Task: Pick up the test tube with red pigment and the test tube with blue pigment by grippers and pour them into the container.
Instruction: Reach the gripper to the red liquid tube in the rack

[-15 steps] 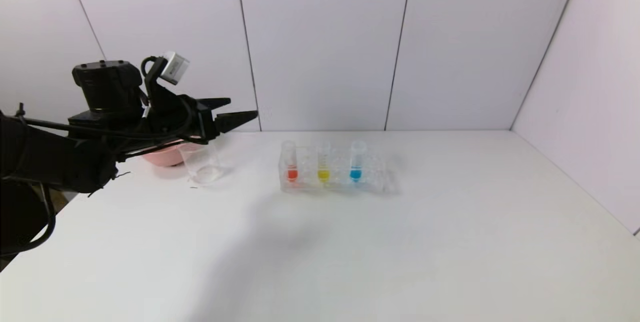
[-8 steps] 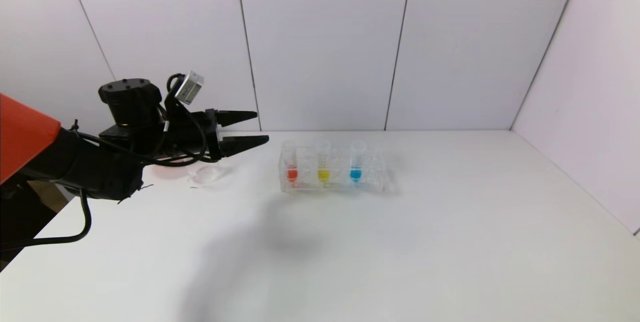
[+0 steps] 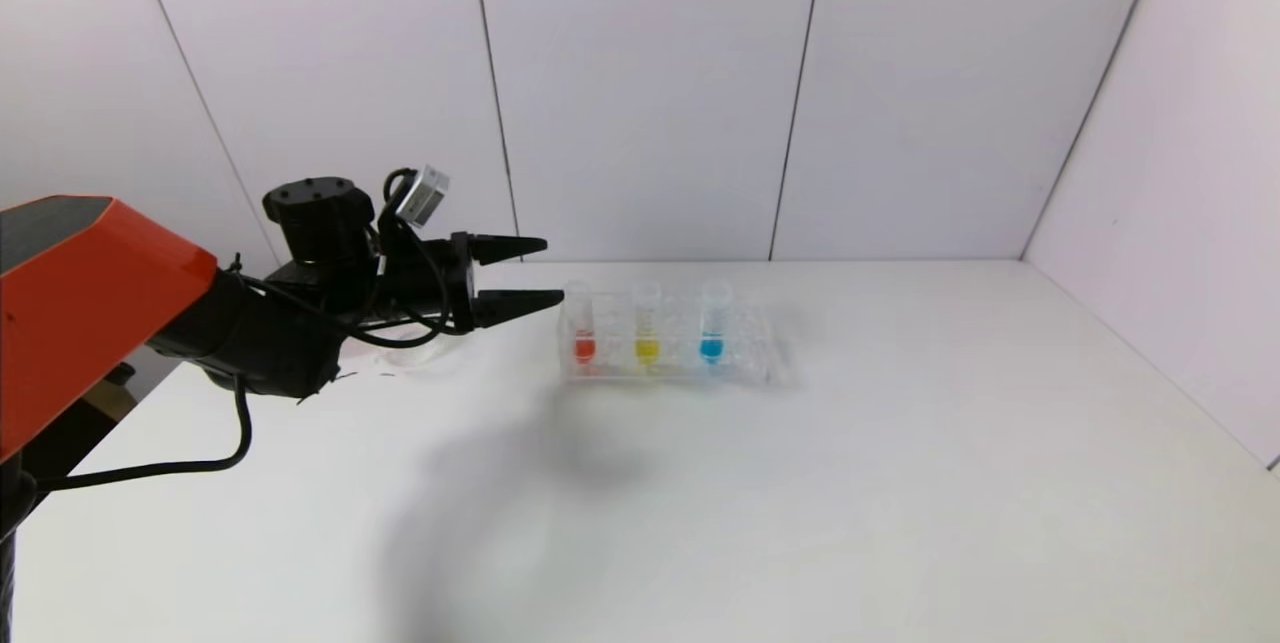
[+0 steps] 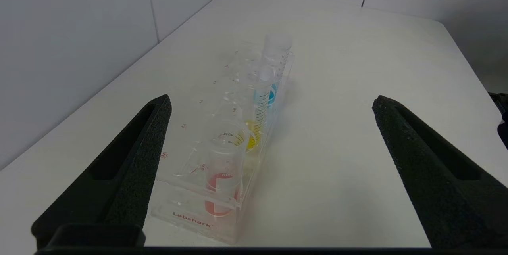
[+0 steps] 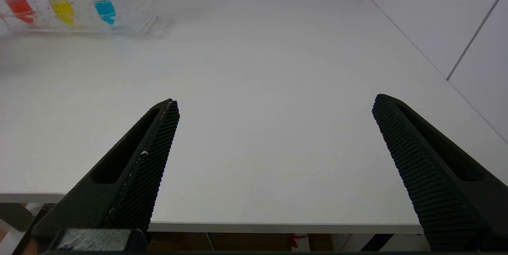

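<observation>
The red test tube and the blue test tube stand upright in a clear rack at the table's middle back; both also show in the left wrist view, red nearest and blue farthest. My left gripper is open and empty, hovering just left of the rack's red end, its fingertips level with the tube tops. The container is mostly hidden behind the left arm. My right gripper is open and empty at the table's front edge, out of the head view.
A yellow-liquid tube stands between the red and blue ones. The pink bowl is hidden behind the left arm. White walls close the back and right. The table's front and right are bare.
My left arm has moved right and slightly down, from above the container and pink bowl to the rack's red end. Its fingers stay open. The tubes have not moved.
</observation>
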